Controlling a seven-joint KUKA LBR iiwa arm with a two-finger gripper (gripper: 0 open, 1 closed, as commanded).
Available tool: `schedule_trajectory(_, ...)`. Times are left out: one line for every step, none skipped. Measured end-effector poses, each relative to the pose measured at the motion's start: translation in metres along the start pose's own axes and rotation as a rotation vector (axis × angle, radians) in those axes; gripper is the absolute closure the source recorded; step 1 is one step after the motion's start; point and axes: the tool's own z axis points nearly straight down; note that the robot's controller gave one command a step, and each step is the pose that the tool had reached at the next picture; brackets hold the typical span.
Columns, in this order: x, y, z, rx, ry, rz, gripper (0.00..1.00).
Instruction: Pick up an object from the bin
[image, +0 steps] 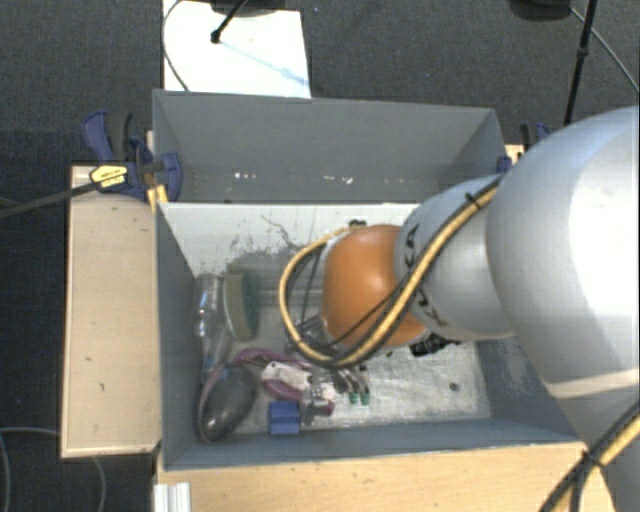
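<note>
End effector (337, 388) low in grey bin (180, 330), lower centre of frame; how far open, cannot tell. Just left of it: pink-and-white piece (284, 378), probably light and soft. Below that: small blue block (283, 420), likely stiff; best pinched across flat sides.

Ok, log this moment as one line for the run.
arm: reaching into grey bin | tool: low, near-side middle | nearest: blue block, pink-white piece | further off: dark oval thing, clear bottle
</note>
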Motion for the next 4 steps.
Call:
schedule_trajectory(0.006,0.028,-0.032,0.001,0.0,0.076,0.0)
schedule_trajectory(0.011,0.015,-0.045,0.003,0.001,0.231,0.0)
schedule_trajectory(0.019,0.019,-0.002,0.007,0.004,0.505,0.0)
schedule_trajectory(0.019,0.018,-0.002,0.006,0.004,0.507,0.0)
